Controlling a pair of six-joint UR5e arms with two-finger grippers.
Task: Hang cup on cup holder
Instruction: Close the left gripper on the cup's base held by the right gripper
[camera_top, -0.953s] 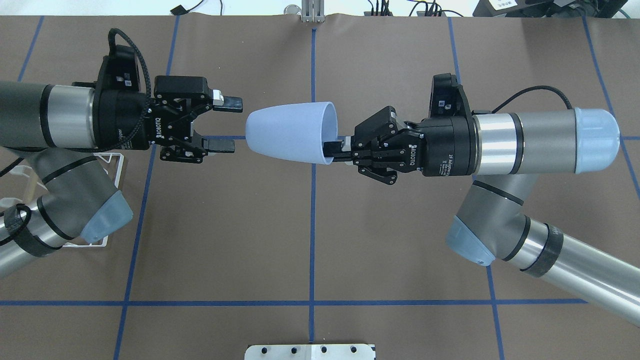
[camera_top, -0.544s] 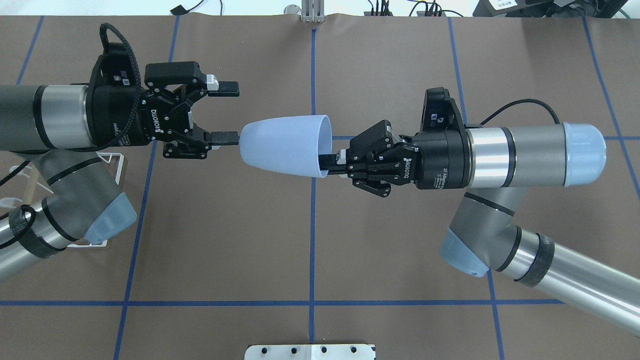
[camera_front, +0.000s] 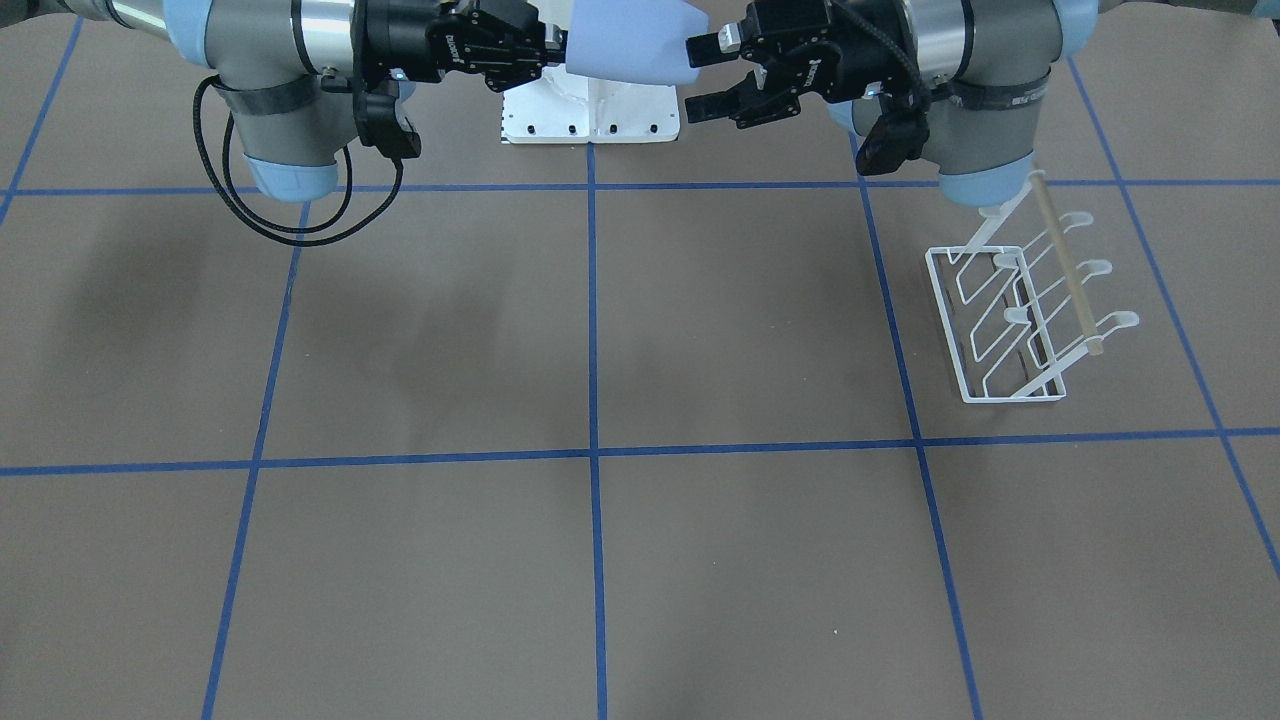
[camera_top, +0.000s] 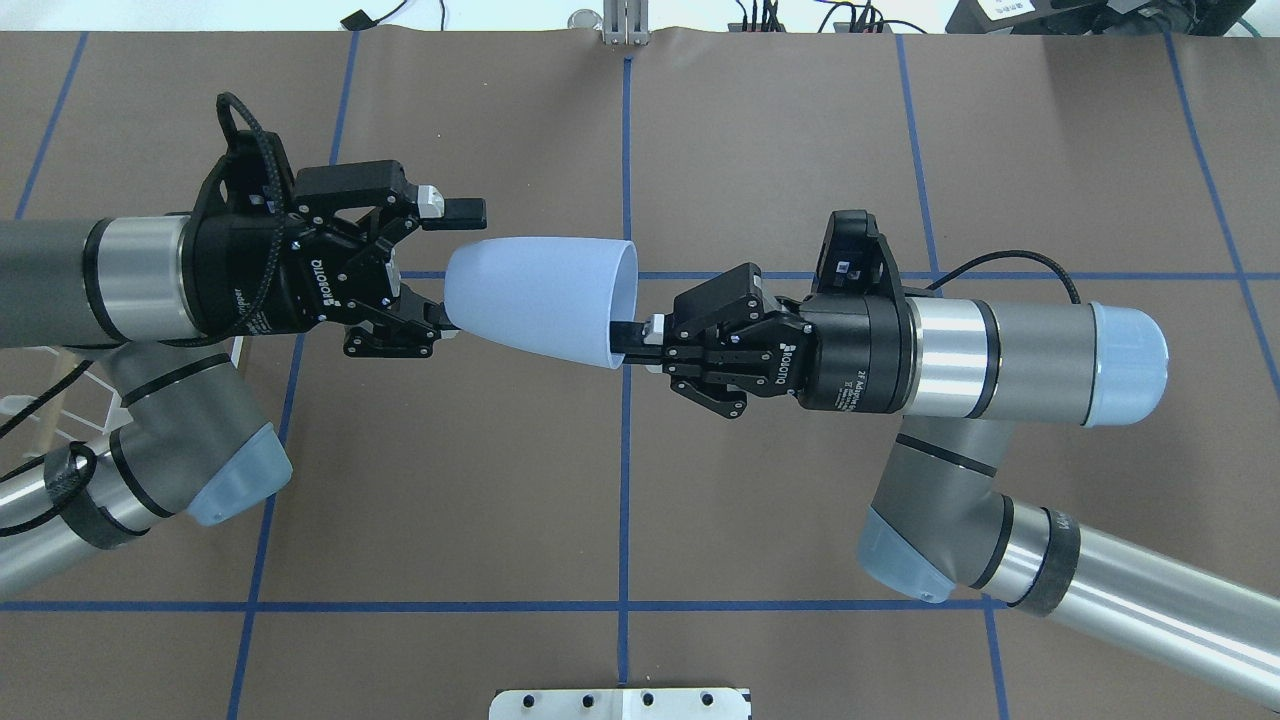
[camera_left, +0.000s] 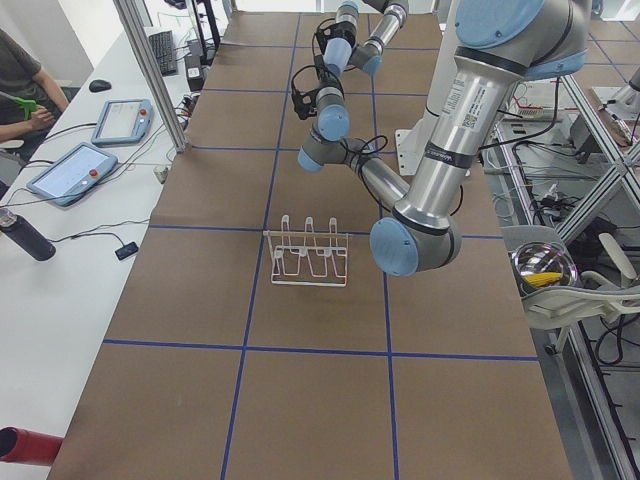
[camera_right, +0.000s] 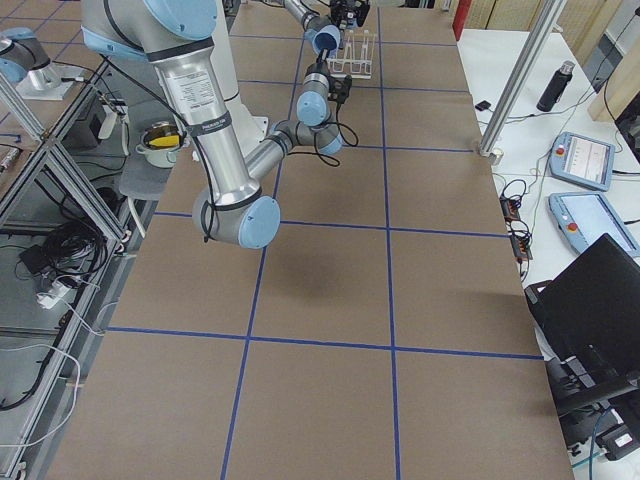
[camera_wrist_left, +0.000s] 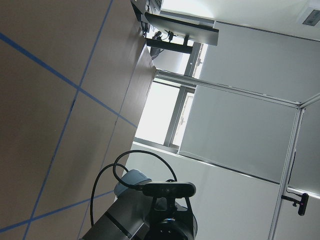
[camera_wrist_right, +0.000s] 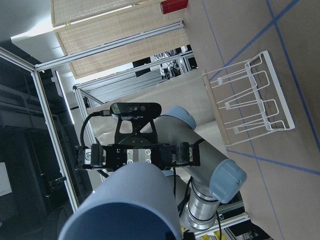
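While the cup hangs level between both arms, I log:
Table (camera_top: 800, 120): the handover sits over its middle, well away from the edges.
Cup holder (camera_front: 1015, 316): standing on my left side, near the left arm's elbow and well apart from the right arm.
Cup (camera_top: 540, 300): in mid-air, long axis along the line between the grippers, base to the left, mouth to the right.
Left gripper (camera_top: 452, 265): spread wide, straddling the base, not yet clamped.
Right gripper (camera_top: 628, 350): pinching the rim wall.

The right arm (camera_right: 213, 130) stretches along the table (camera_right: 420, 300) — the cup holder (camera_right: 352, 60) (white wire) stands far beyond.
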